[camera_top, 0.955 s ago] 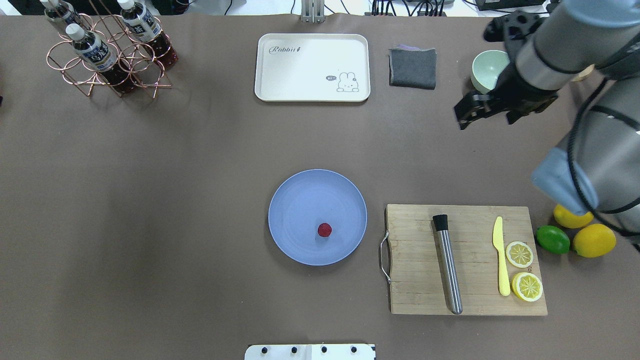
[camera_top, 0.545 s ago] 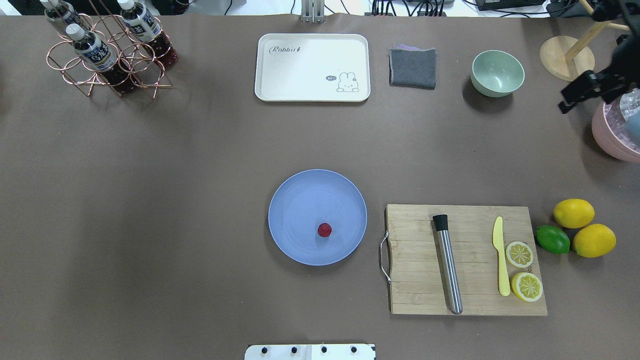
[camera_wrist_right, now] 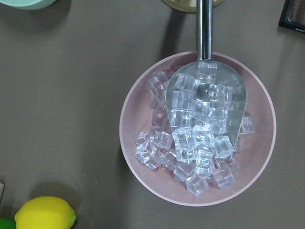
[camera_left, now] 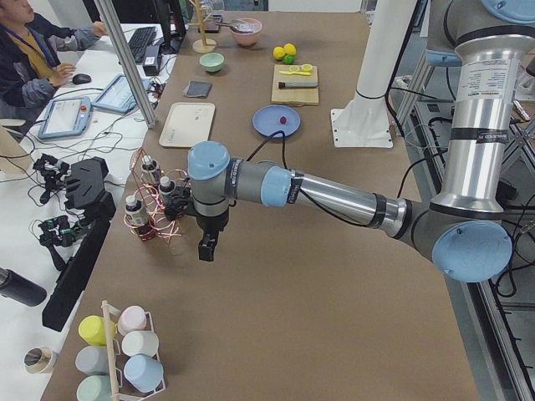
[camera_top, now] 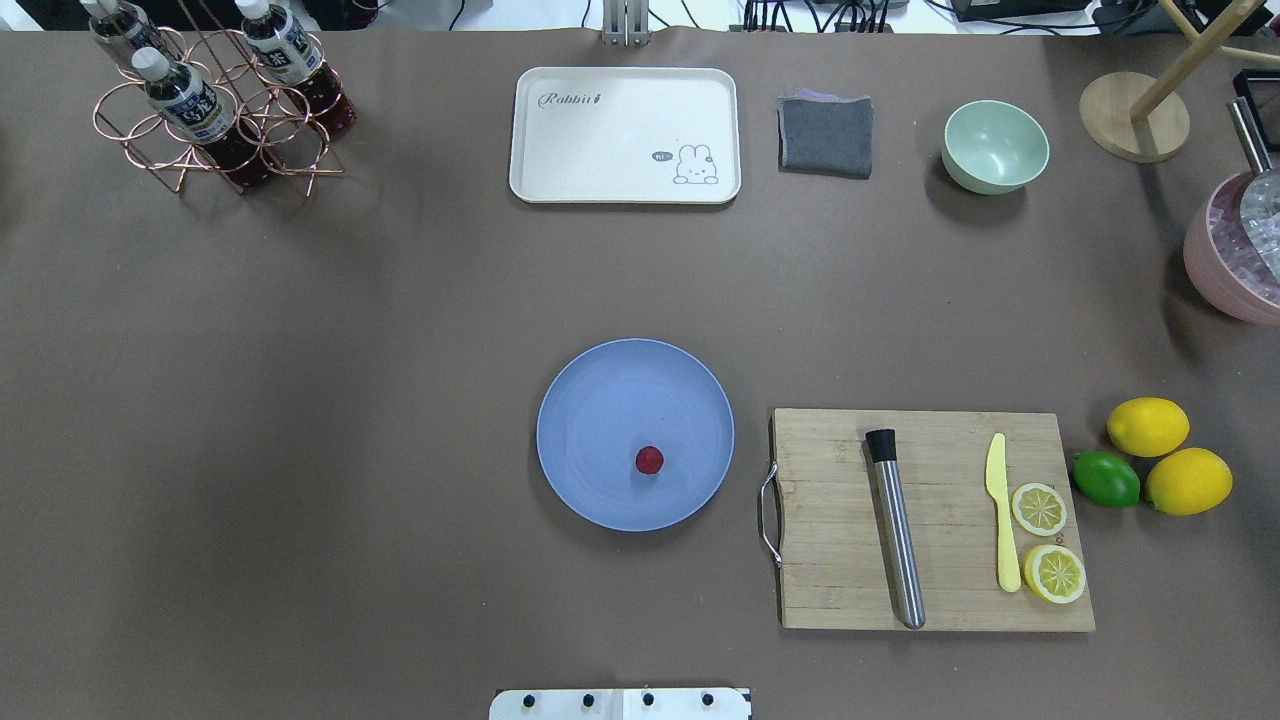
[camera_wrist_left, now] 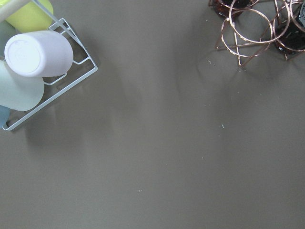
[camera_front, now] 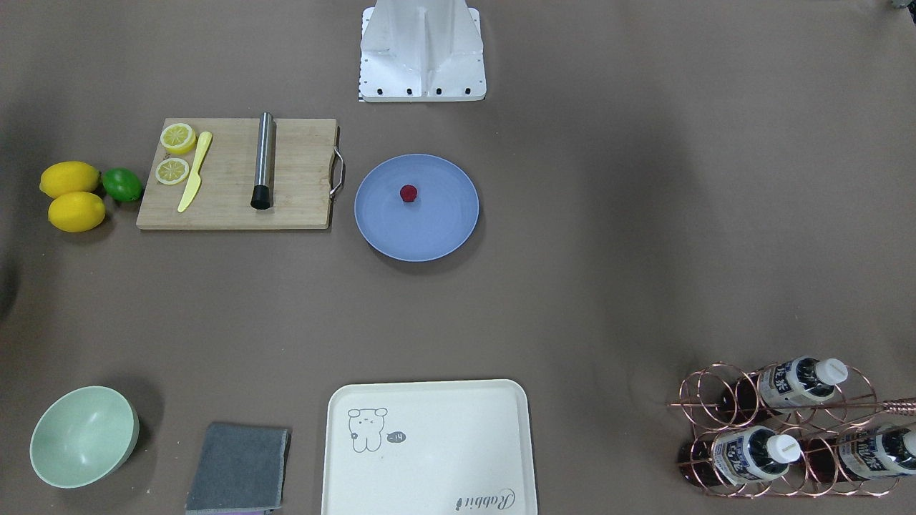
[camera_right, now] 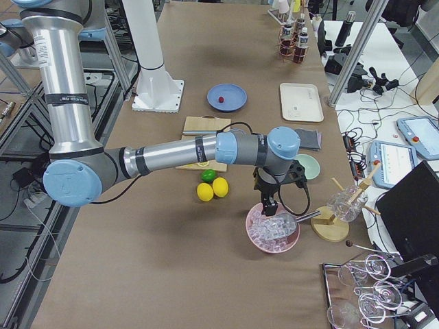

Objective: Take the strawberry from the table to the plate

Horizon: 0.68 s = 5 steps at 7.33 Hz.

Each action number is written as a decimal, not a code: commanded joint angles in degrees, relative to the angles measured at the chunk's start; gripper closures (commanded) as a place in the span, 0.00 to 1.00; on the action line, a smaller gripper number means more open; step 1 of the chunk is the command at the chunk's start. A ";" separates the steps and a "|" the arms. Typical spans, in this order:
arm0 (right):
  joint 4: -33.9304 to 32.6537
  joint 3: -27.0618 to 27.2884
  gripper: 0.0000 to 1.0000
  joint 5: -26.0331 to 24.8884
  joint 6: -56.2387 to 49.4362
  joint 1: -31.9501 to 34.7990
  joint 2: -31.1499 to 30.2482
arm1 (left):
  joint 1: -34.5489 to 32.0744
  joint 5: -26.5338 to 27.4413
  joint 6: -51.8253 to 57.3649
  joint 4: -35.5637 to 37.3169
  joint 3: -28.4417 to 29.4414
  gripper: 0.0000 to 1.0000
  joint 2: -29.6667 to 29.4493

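Observation:
The strawberry [camera_top: 649,460], small and dark red, lies inside the blue-grey plate [camera_top: 600,390], toward its near side, in the middle of the table [camera_top: 400,350]. The front-facing view shows the same strawberry [camera_front: 408,192] on the plate [camera_front: 429,239]. Neither gripper appears in the overhead or front-facing view. My left gripper [camera_left: 206,249] hangs over bare table by the bottle rack, far from the plate. My right gripper [camera_right: 267,204] hovers above a pink bowl of ice cubes. I cannot tell whether either is open or shut.
Right of the plate lies a wooden cutting board [camera_top: 930,520] with a metal muddler, a yellow knife and lemon slices. Two lemons and a lime [camera_top: 1105,478] sit beyond it. At the far edge stand a cream tray [camera_top: 625,135], a grey cloth, a mint bowl [camera_top: 995,145] and a bottle rack [camera_top: 215,100].
My right arm has swung rightward out of the overhead view, uncovering the pink ice bowl and a wooden stand. The strawberry and plate have not moved.

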 commanded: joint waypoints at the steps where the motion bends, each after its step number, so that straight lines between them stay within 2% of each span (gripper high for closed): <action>1: 0.03 0.13 0.00 -0.80 0.35 0.58 -0.58 | -0.09 0.10 -0.44 -0.68 -0.01 0.02 1.95; 5: -0.06 -0.22 0.00 -0.98 0.35 0.59 -0.58 | -0.18 0.46 -0.09 -0.94 -0.71 0.02 1.95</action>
